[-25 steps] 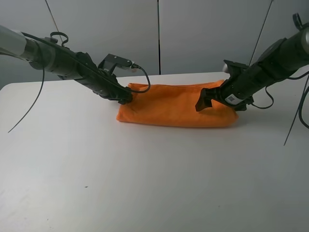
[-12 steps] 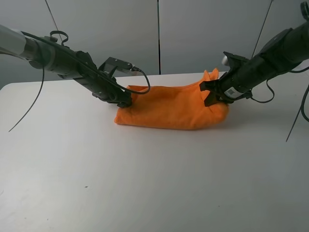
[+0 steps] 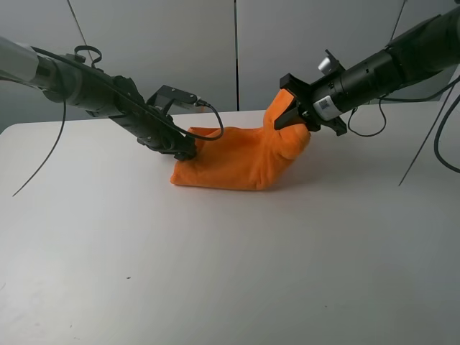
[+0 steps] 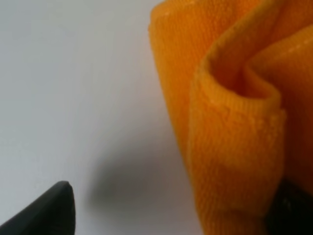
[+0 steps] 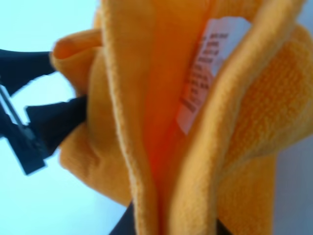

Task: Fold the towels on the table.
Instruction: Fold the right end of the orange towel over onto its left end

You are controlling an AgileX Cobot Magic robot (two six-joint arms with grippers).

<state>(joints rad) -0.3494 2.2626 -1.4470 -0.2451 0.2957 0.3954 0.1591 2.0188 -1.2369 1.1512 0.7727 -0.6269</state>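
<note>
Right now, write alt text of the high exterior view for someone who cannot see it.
The right end effector, shut, holds one end of an orange towel raised above a white table; the rest lies bunched on the surface. The left end effector sits open at the towel's opposite end.

**A robotics lab, by the look of it**

The place looks like a robot laboratory. Two black jointed arms, the left arm (image 3: 93, 90) and the right arm (image 3: 388, 65), reach over a large, plain white table (image 3: 230, 273). Behind the table stand bare grey wall panels (image 3: 165, 50).
</note>
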